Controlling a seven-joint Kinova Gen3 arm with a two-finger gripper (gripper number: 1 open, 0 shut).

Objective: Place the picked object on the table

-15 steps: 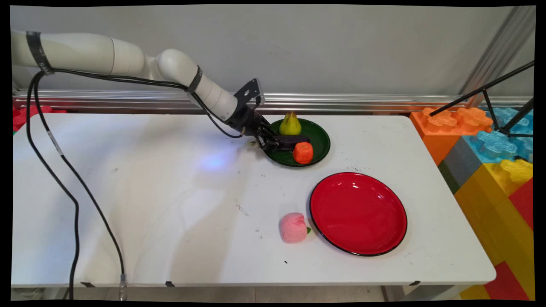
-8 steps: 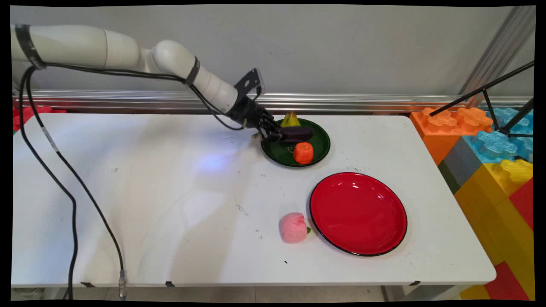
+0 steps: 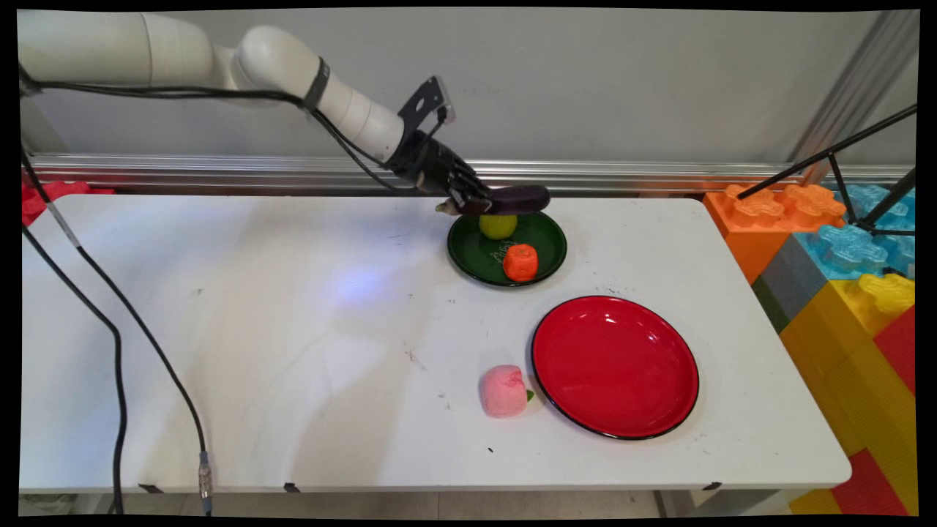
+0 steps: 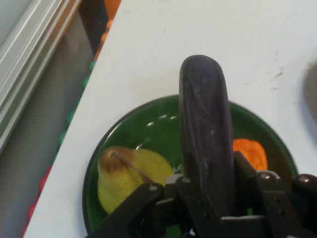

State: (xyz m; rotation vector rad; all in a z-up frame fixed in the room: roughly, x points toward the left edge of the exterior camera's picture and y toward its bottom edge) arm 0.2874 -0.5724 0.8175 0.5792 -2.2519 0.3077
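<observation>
Since a second ago the arm has risen from the green plate (image 3: 468, 252) and carried the eggplant (image 3: 516, 198) up with it — the dark purple piece that lay across the plate's middle then now hangs in the air above the plate's far rim, clear of everything below. That lift has hidden the top of the pear (image 3: 498, 225) in the main view, which sits on the far part of the plate, and left the orange fruit (image 3: 520, 262) where it was on the plate's near-right part. Going left to right in the main view: black cables (image 3: 110, 337) droop over the white table (image 3: 256, 329) on the left, the arm reaches in from the upper left, and its gripper (image 3: 468, 203) grips the stem end of the eggplant, whose body sticks out level toward the right. The hand view shows the fingers (image 4: 245, 173) closed snugly against both flanks of the eggplant, with no gap on either side — a firm clamp, and the piece runs straight out along the gripper's line over the pear and the orange fruit beneath. Nearer the camera, a pink peach (image 3: 503, 391) rests on the table just beside the left rim of a red plate (image 3: 659, 410), which holds nothing. Big coloured blocks (image 3: 842, 249) stand past the table's right end.
</observation>
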